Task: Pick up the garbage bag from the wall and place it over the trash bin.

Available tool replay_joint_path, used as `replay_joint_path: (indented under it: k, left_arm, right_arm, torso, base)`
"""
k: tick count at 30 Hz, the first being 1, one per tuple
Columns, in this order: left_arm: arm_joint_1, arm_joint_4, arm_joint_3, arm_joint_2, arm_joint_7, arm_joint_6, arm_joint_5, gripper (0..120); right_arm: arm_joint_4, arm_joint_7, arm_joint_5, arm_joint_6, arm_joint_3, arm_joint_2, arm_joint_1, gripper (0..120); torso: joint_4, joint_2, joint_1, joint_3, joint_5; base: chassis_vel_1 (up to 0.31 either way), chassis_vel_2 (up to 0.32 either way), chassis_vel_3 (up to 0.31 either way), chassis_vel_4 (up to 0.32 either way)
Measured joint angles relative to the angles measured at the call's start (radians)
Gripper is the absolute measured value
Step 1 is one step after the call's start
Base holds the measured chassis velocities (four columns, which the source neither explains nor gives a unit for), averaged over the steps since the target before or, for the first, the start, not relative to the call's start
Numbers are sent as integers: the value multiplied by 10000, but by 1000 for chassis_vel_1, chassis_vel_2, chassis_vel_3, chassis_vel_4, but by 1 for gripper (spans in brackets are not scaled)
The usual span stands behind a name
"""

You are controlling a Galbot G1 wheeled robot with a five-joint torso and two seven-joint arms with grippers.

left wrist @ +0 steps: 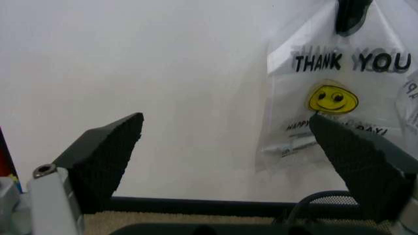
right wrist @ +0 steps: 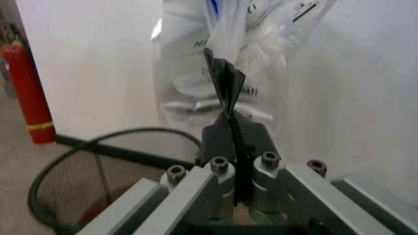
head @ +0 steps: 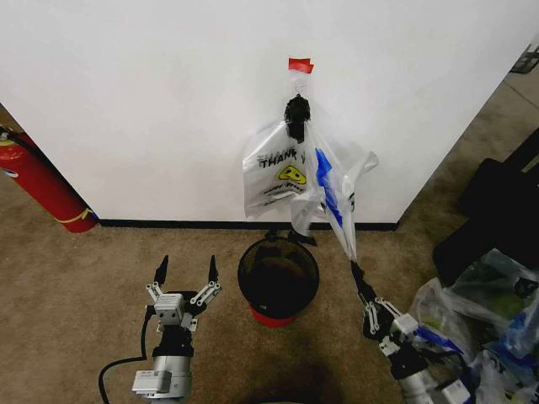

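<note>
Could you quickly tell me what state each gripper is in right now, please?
Left gripper: open, holding nothing, left of the trash bin.
Right gripper: shut on the garbage bag, pinching its stretched lower end right of the bin.

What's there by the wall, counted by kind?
Printed bags on the wall: 2, the garbage bag and a flat bag
Trash bin: 1
Fire extinguisher: 1
Grippers: 2, left gripper, right gripper
Total: 6
</note>
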State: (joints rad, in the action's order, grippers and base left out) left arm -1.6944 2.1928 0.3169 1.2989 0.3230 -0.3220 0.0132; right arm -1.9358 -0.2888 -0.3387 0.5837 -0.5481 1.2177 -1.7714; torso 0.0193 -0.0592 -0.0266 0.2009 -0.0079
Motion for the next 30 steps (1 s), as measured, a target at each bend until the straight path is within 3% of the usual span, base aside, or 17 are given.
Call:
replay_joint_path:
  k: [18, 23, 30]
  left_arm:
    - [49, -217, -73, 23, -1, 59, -16, 100]
    - [100, -149, -163, -1, -2, 114, -7, 100]
    - [127, 288, -405, -440, -4, 364, 291, 100]
  right_arm:
    - [1526, 195, 1097, 1894, -184, 21, -295, 0]
    - [1194, 321, 1107, 1625, -126, 102, -109, 0]
    - [-124, 830, 1019, 272, 354, 487, 805, 0]
  torso:
    - [-1, 0, 0, 0, 1]
    - [1, 0, 0, 1, 0]
    - [-3, 0, 0, 1, -2]
  base:
    - [0, 0, 0, 0]
    - [0, 0, 0, 0]
    - [0, 0, 0, 0]
